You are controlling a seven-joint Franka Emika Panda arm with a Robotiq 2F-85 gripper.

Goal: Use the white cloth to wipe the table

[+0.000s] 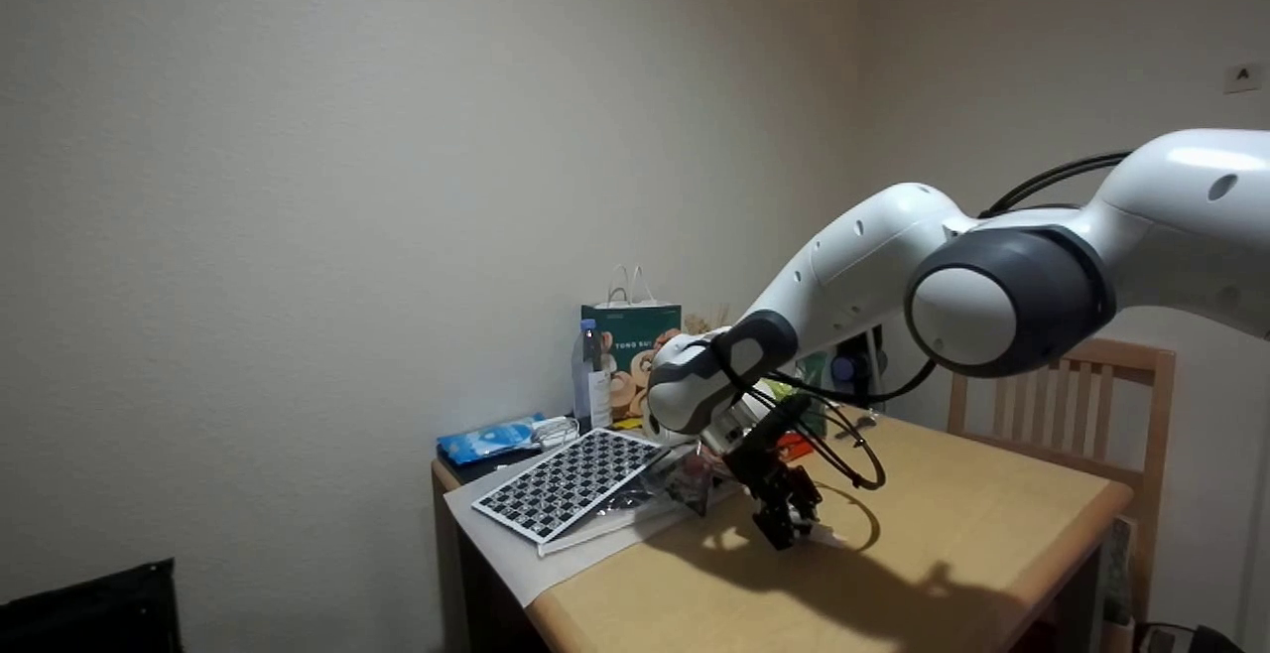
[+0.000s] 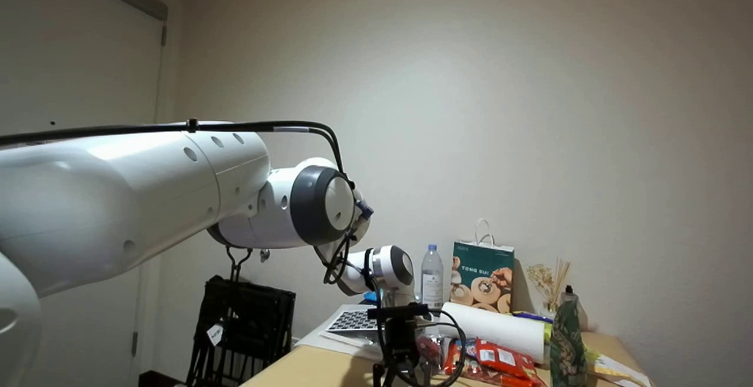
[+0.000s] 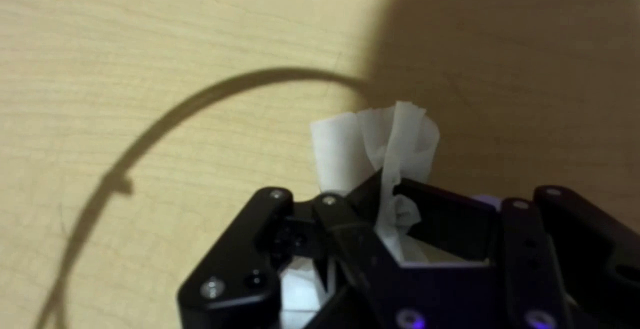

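Observation:
The white cloth (image 3: 340, 149), thin and crumpled like tissue, is pinched between the black fingertips of my gripper (image 3: 392, 181) in the wrist view. Part of it sticks out beyond the fingertips over the wooden table (image 3: 150, 29), and more white shows below the left finger. In an exterior view my gripper (image 1: 789, 529) is low over the table (image 1: 695, 603), with a bit of the cloth (image 1: 825, 536) at its tip by the tabletop. In an exterior view my gripper (image 2: 403, 369) is cut by the bottom edge and the cloth there is hidden.
A checkered board (image 1: 571, 484) lies on white paper at one table end. A bottle (image 2: 432, 275), a green paper bag (image 2: 482, 275), a white roll (image 2: 500, 328), red packets (image 2: 506, 360) and a green patterned object (image 2: 567, 343) stand or lie near the wall. A chair (image 1: 1072, 395) stands behind the table.

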